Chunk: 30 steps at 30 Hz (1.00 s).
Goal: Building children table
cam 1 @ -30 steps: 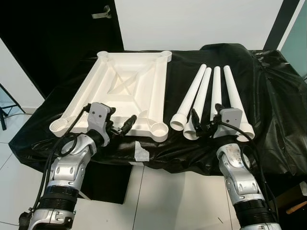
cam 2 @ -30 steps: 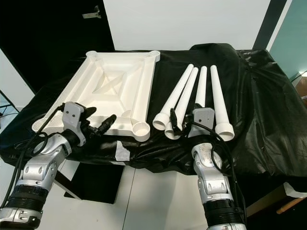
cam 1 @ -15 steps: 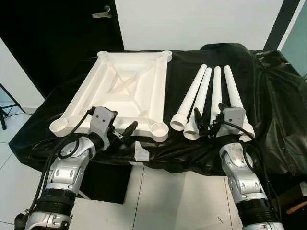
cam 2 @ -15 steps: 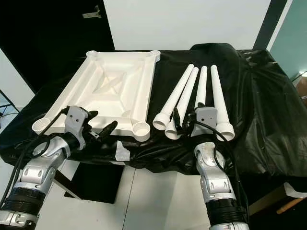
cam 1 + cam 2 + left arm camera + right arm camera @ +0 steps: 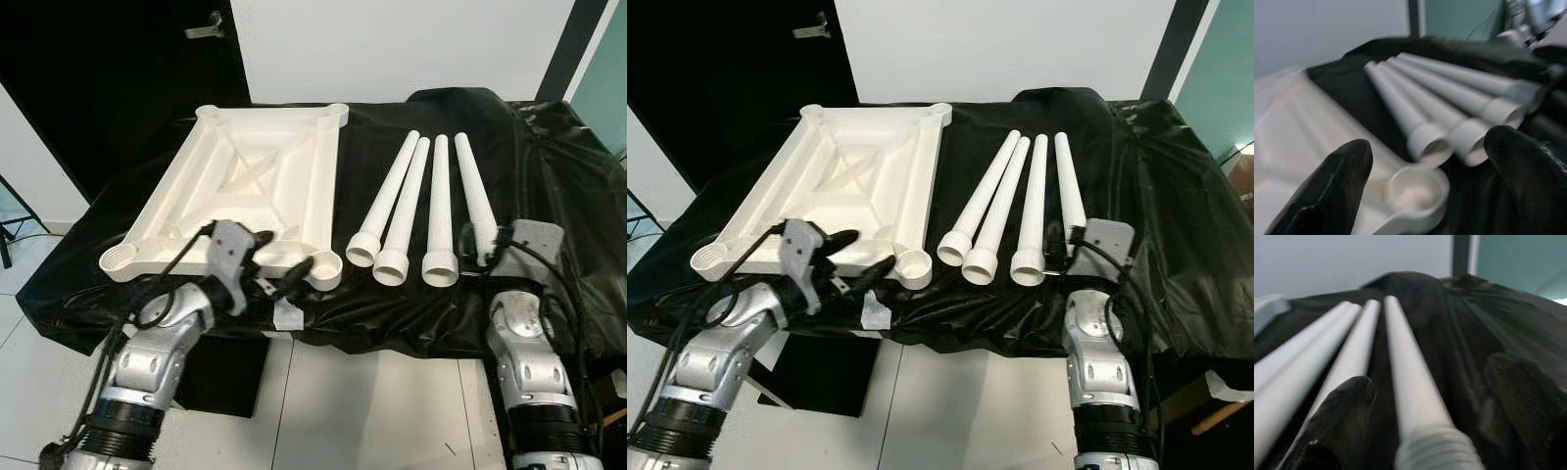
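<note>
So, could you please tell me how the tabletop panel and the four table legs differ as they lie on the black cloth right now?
The tabletop panel is one wide, square piece, lying underside up with ribs and round corner sockets showing; the table legs are four slim tapered tubes lying side by side. The panel sits on the robot's left, by the open left gripper; the legs sit on the right, where the open right gripper straddles the outermost leg. Both are white plastic and unassembled.

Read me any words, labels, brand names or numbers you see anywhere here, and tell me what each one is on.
None: no readable text anywhere.
Tabletop: plain white, no print.
Four legs: plain white, no label.
Black cover: no marks.
Tape on the cover's front edge: blank.
Left gripper and right gripper: no lettering can be made out.
</note>
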Motion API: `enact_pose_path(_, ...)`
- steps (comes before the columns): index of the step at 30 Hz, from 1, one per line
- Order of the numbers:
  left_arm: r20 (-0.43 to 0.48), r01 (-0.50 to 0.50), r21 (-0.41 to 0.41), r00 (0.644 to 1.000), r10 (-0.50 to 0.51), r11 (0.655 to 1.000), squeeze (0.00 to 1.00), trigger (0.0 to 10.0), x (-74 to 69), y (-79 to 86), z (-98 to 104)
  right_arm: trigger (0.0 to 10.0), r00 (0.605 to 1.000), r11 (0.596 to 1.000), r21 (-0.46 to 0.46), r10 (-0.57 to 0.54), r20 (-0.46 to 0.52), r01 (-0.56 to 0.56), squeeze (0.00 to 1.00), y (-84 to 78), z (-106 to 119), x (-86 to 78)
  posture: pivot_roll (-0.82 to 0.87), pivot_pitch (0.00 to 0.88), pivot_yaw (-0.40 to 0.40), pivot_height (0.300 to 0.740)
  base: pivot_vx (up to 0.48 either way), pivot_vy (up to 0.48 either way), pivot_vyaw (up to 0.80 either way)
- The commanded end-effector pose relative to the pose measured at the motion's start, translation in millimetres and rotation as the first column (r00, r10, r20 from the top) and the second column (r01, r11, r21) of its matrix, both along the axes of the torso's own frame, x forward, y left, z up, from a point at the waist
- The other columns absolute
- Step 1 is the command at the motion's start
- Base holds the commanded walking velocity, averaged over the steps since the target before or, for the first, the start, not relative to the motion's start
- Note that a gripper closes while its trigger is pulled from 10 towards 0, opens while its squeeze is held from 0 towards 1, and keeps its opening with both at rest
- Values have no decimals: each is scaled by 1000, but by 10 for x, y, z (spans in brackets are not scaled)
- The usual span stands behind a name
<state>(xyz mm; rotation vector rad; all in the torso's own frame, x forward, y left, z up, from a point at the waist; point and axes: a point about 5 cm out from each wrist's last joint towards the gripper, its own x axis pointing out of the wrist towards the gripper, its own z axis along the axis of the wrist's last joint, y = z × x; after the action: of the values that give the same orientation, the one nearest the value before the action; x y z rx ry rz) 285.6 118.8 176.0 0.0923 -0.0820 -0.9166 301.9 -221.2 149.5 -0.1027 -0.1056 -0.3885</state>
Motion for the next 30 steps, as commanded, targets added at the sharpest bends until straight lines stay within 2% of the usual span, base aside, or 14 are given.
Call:
enact_pose_path(1,-13,51,-18,999,-51,999,0,10000,-56,-69,32,10000,996,997,-10,-71,-57,70,0,-96,-3,30,-57,0,60,740,0,0,0)
enact_pose_path(3,-11,51,-22,999,-51,998,0,10000,-60,-88,39,10000,995,997,-13,-74,-73,73,0,-118,-13,36,-58,0,60,740,0,0,0)
enact_pose_path(7,-13,54,-21,998,-54,998,0,10000,-85,-113,32,10000,993,995,72,-55,-102,63,0,-174,-65,35,-56,0,56,740,0,0,0)
enact_pose_path(13,-19,51,-18,999,-51,999,0,10000,-110,-101,36,10000,991,994,98,-39,-128,52,0,-191,-92,27,-54,0,57,740,0,0,0)
enact_pose_path(14,-19,33,-11,999,-33,999,0,10000,-105,-75,36,10000,994,995,94,-16,-109,27,0,-172,-67,30,-53,0,54,740,0,0,0)
enact_pose_path(15,-11,-6,-3,1000,6,1000,0,10000,-70,-18,39,10000,998,998,51,37,-46,-35,0,-99,26,33,-52,0,54,740,0,0,0)
enact_pose_path(16,-11,-6,-3,1000,6,1000,0,10000,-70,-18,39,10000,998,998,51,37,-46,-35,0,-99,26,33,-52,0,54,740,0,0,0)
enact_pose_path(18,1,-129,-10,992,129,992,0,10000,48,132,62,10000,989,991,-14,135,60,-135,0,61,191,15,-49,0,52,740,0,0,0)
enact_pose_path(20,3,-226,-32,974,226,974,0,10000,133,266,90,10000,973,977,-79,207,103,-199,0,195,262,-26,-47,0,53,740,0,0,0)
enact_pose_path(22,3,-226,-32,974,226,974,0,10000,133,266,90,10000,973,977,-79,207,103,-199,0,195,262,-26,-47,0,53,740,0,0,0)
enact_pose_path(25,-6,-279,-54,960,279,959,0,10000,157,342,100,10000,959,966,-66,256,119,-249,0,282,248,-63,-40,0,54,740,0,0,0)
enact_pose_path(27,-12,-318,-54,948,317,947,0,10000,162,383,89,10000,945,955,-63,295,138,-289,0,336,258,-82,-36,0,57,740,0,0,0)
enact_pose_path(29,-21,-400,-49,916,400,915,0,10000,188,476,60,10000,923,938,-61,346,168,-341,0,415,279,-104,-26,0,56,740,0,0,0)
enact_pose_path(30,-21,-400,-49,916,400,915,0,10000,188,476,60,10000,923,938,-61,346,168,-341,0,415,279,-104,-26,0,56,740,0,0,0)
